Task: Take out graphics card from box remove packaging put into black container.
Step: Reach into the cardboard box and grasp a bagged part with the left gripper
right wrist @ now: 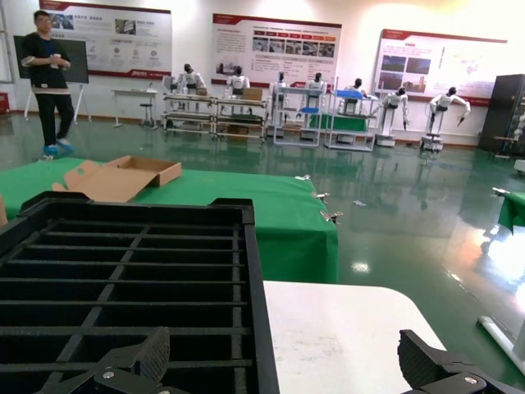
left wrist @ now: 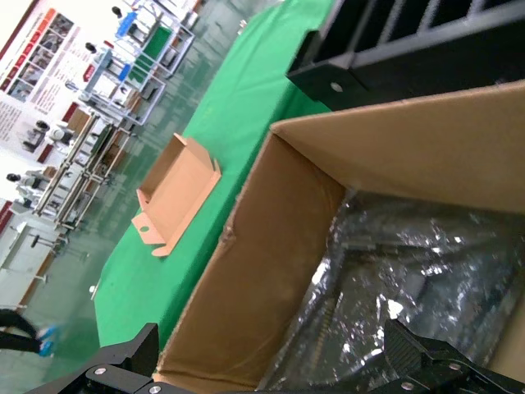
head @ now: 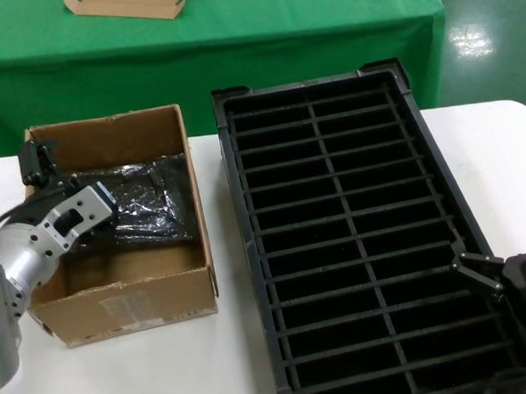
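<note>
The left gripper point(head: 40, 168) hung spread inside the box point(head: 135, 303) over the bagged card point(head: 147, 200) — not yet gripping; next, close on the bag and lift. Right of the crate point(head: 337, 246), the right gripper point(head: 477, 269) waited open

One brown cardboard box point(head: 127, 303) is seen on the white table point(head: 502, 164). One shiny dark plastic bag point(head: 147, 204) is counted inside it; how many cards are wrapped in it cannot be told. One black slotted crate point(head: 355, 245) is present, divided into two columns of narrow slots. Two grippers are counted: the left gripper point(head: 40, 166) over the box and the right gripper point(head: 473, 269) at the crate's near right edge. One flat cardboard tray point(head: 126, 3) is seen on one green-covered table point(head: 324, 24). One person point(right wrist: 47, 78) is counted in the hall behind.
</note>
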Tool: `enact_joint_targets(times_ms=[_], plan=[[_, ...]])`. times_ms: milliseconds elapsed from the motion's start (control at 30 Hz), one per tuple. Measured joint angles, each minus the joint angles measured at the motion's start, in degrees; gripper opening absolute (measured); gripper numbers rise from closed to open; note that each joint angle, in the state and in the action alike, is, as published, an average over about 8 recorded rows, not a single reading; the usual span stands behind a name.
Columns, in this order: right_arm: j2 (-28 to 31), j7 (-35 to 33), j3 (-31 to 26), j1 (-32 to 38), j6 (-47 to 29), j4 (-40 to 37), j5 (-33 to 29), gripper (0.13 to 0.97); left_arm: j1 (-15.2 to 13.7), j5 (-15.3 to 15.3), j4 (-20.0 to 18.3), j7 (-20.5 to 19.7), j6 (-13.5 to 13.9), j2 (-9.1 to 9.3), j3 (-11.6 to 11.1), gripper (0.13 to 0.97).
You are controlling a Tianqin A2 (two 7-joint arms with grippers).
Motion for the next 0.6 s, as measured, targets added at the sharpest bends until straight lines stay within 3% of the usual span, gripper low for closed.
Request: enact_joint_targets(times_ms=[600], plan=[[0.0, 0.0, 0.0, 0.0, 0.0, 0.0, 0.0, 0.966, 0.65, 0.0, 8.78, 10.52, -2.84, 5.98, 0.0, 0.966]])
